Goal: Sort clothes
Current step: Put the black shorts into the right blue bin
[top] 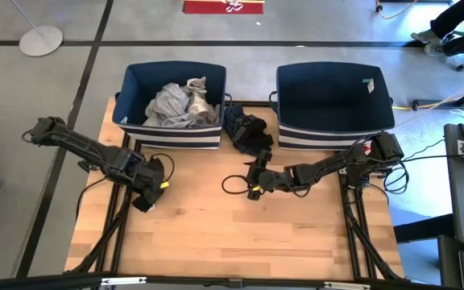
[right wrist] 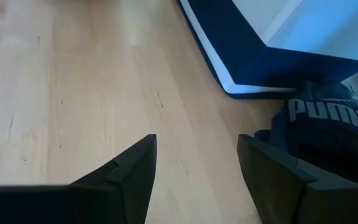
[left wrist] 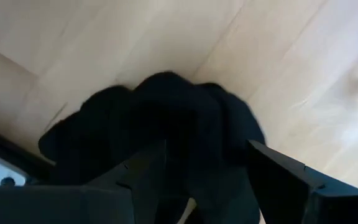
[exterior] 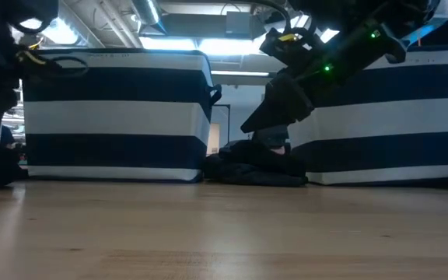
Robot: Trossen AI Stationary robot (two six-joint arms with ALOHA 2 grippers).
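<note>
Left claw [left wrist: 204, 186] around black garment [left wrist: 166, 118]

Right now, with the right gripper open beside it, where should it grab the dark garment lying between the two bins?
Probably the bunched edge of the dark garment nearest the table's middle, coming from that side and from above. It lies crumpled in the gap between the left bin and right bin, so only that side is free. The open right gripper is already there.

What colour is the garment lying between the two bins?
Dark navy garment with grey PUMA lettering; right wrist view shows it best.
</note>
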